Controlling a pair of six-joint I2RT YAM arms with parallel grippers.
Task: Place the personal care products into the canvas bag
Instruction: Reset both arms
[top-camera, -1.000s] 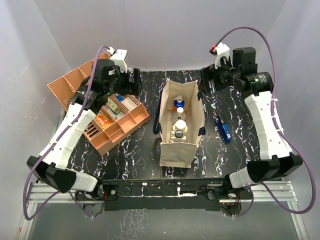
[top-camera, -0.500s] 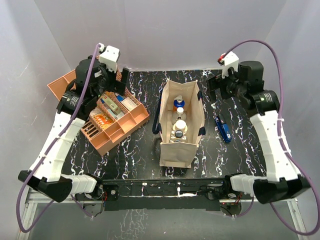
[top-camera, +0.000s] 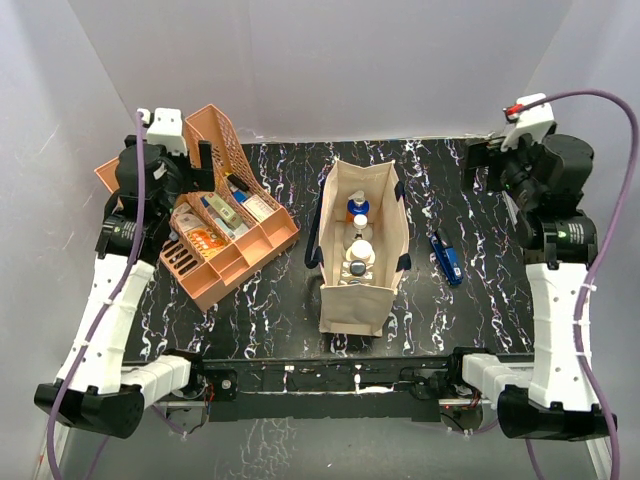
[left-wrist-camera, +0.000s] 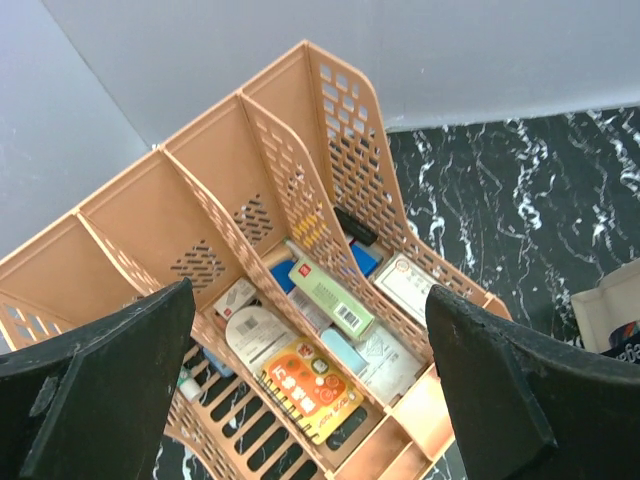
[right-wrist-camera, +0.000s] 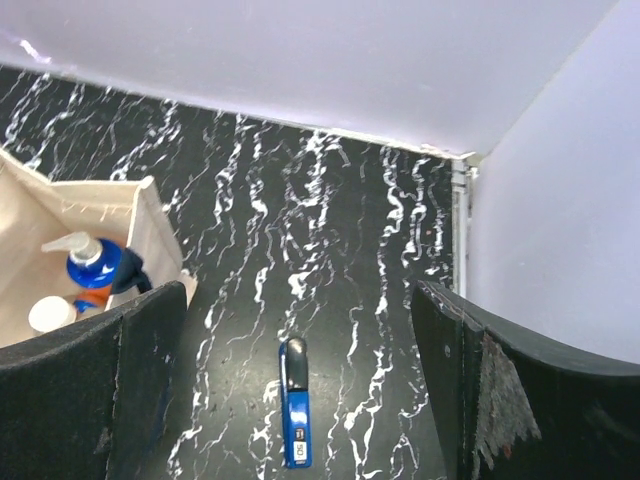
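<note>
The canvas bag (top-camera: 360, 285) stands upright mid-table with navy handles. Several personal care products (top-camera: 358, 240) stand inside it: a blue pump bottle (right-wrist-camera: 92, 265), white-capped ones and a dark-capped one. My left gripper (top-camera: 190, 165) is open and empty, held high above the orange tray; its fingers (left-wrist-camera: 100, 390) frame the tray's packets, and the bag's corner (left-wrist-camera: 610, 310) shows at the right edge. My right gripper (top-camera: 485, 170) is open and empty, high over the table's back right; in its wrist view the gripper (right-wrist-camera: 305, 380) hangs above the blue flat object, with the bag (right-wrist-camera: 60, 225) at the left.
The orange perforated tray (top-camera: 250, 255) sits left of the bag, with upright dividers (left-wrist-camera: 250, 170) and colourful packets and boxes (left-wrist-camera: 310, 385) inside. A slim blue flat object (top-camera: 447, 258) lies on the black marble table (top-camera: 280, 310) right of the bag. White walls enclose the table.
Both arms have swung outward and risen: the left gripper moved left over the tray, the right gripper moved right away from the bag. Bag and bottles have not moved.
</note>
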